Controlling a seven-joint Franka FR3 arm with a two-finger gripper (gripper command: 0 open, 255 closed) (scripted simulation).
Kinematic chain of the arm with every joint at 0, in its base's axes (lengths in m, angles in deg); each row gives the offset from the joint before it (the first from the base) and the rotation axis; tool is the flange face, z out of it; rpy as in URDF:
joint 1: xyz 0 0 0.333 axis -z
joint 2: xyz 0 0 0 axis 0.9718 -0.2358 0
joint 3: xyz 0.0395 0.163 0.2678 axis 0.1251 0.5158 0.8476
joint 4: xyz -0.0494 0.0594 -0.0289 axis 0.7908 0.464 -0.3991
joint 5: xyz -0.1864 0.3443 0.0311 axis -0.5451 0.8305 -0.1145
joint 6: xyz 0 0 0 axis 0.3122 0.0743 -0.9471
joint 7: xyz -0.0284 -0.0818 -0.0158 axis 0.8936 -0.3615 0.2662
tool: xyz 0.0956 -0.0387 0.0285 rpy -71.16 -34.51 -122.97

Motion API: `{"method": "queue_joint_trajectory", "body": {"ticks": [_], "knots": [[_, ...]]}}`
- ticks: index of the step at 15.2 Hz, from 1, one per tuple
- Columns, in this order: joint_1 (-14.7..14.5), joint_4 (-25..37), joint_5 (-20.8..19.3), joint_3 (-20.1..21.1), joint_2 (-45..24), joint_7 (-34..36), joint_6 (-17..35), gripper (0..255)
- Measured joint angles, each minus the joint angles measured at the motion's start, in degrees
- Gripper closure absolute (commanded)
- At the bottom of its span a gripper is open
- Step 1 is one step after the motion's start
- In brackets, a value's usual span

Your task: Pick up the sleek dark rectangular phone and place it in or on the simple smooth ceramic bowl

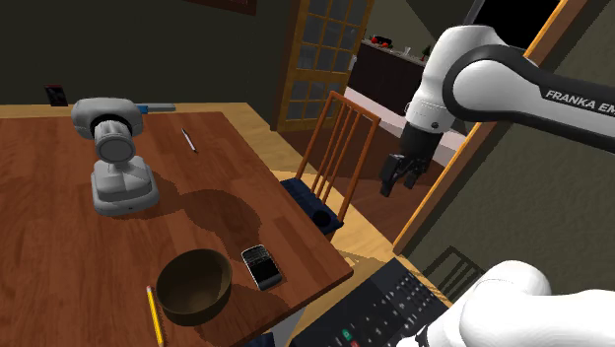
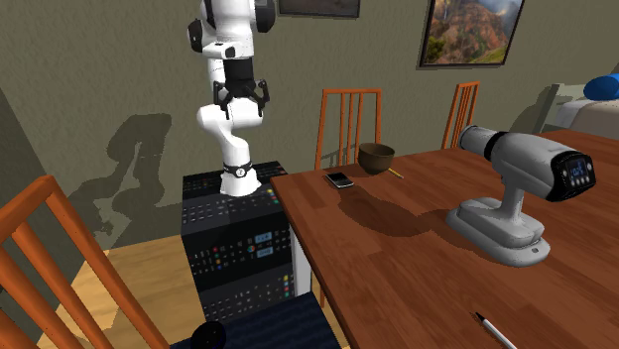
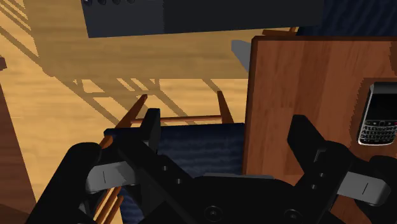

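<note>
Phone (image 3: 380, 114): one side cut off at the wrist view's edge; key labels too small to read. Pen (image 2: 493, 330): near end cut off at the second exterior view's edge.

Reddish-brown wooden table (image 1: 49, 246), smooth top. I count five items lying on it.

- Dark phone (image 1: 261, 266): flat, keypad up, close to the table corner at the shoulder view's lower right, just in from the edge.
- Brown bowl (image 1: 194, 286): upright, just beside the phone, not touching, further from that corner.
- Yellow pencil (image 1: 155, 315): flat, on the bowl's other side, near the same end edge.
- Grey device on a base (image 1: 116, 153): stands toward mid-table, well apart from the bowl.
- Thin pen (image 1: 188, 140): flat, beyond the device, nearer the phone's side edge.

Small objects at the far edge: I cannot tell what they are.
</note>
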Motion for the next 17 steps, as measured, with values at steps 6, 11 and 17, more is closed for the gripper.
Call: {"method": "queue_joint_trajectory", "body": {"ticks": [6,11,17], "knots": [[-2.1,-0.8,2.7,3.8,-4.4,2.8,4.3,0],[-4.5,-0.3,5.4,8.4,-11.6,6.3,10.2,0],[-6.8,2.6,7.2,13.7,-22.0,10.4,16.7,0]]}}
